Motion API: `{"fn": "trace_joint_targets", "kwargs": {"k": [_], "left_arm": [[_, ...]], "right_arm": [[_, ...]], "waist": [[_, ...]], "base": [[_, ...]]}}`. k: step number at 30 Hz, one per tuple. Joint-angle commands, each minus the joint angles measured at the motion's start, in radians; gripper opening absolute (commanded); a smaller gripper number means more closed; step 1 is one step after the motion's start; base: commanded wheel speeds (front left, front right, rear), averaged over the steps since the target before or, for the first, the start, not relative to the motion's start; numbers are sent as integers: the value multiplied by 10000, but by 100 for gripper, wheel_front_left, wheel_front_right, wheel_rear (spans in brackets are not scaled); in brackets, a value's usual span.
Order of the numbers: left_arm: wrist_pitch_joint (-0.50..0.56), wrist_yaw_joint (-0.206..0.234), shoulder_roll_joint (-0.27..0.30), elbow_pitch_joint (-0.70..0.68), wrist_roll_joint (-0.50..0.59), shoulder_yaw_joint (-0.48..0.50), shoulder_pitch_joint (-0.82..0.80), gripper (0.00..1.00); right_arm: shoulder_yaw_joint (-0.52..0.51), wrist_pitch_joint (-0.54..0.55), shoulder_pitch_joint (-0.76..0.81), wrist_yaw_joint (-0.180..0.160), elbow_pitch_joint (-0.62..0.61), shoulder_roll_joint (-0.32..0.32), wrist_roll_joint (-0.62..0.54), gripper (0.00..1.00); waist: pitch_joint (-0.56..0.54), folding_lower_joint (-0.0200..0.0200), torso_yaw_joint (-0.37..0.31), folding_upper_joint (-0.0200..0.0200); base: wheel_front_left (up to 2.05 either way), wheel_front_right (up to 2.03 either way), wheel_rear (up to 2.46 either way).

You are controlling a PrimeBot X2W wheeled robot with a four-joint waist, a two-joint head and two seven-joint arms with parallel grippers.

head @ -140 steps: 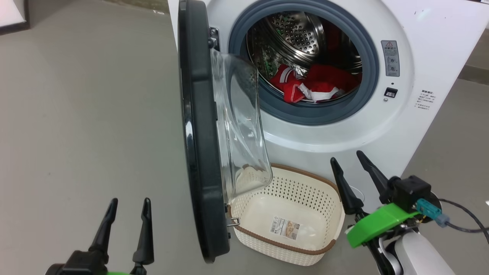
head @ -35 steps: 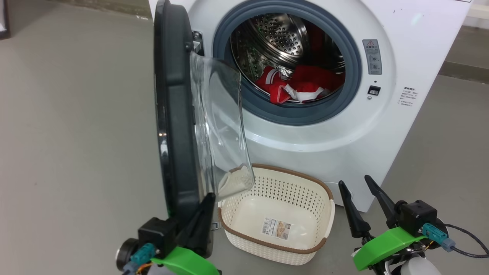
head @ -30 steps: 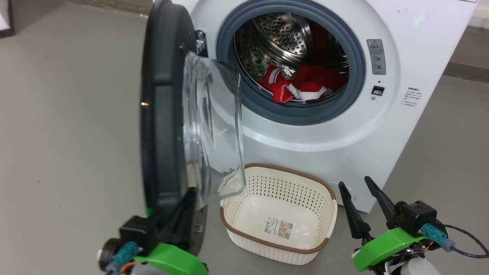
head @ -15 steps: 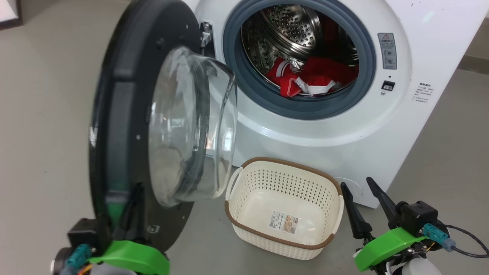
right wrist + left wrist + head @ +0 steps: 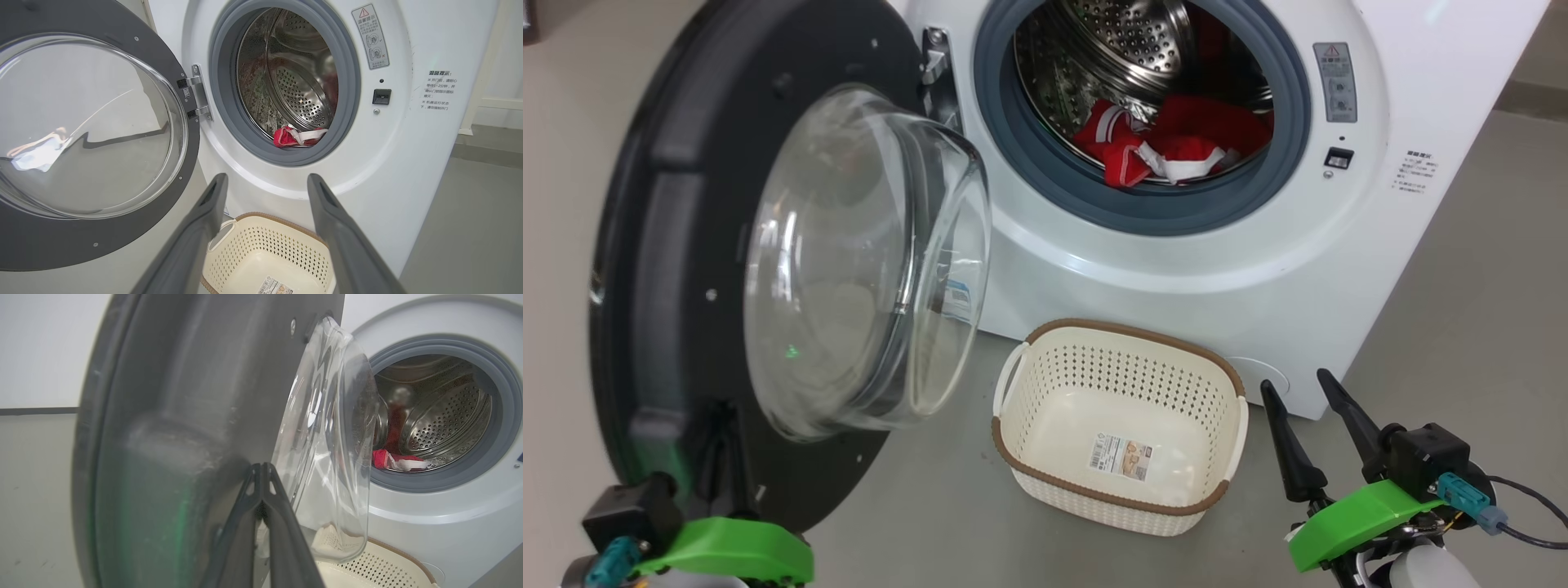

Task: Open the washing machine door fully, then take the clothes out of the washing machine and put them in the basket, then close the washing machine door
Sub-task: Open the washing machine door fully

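washing machine door (image 5: 662,245) left of frame; washing machine (image 5: 1176,278) upper right, clothes (image 5: 1201,135) in drum (image 5: 1127,41); basket (image 5: 1094,376) on floor (image 5: 1486,286) below, centre.

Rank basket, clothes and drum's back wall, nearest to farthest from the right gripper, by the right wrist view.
1. basket: just below the right gripper.
2. clothes: ahead, low at the front of the opening.
3. drum's back wall: deepest inside, behind the clothes.
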Motion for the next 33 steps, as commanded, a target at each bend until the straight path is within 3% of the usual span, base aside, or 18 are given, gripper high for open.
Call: {"fn": "trace_joint_targets", "kwargs": {"k": [1, 22, 33], "left_arm": [[-178, 168, 359, -41, -136, 608, -540, 0], [-855, -366, 927, 2260, -331, 2161, -1913, 0], [-859, -872, 1328, 3567, -93, 3022, -2842, 0]], "right_arm": [[175, -67, -418, 67, -279, 9, -108, 100], [4, -67, -611, 67, -139, 9, -584, 100], [-83, -67, -659, 67, -80, 9, -863, 100]], "waist": [[97, 0, -82, 0], [610, 0, -450, 0], [785, 0, -547, 0]], "base": [[0, 0, 0], [0, 0, 0], [0, 0, 0]]}}
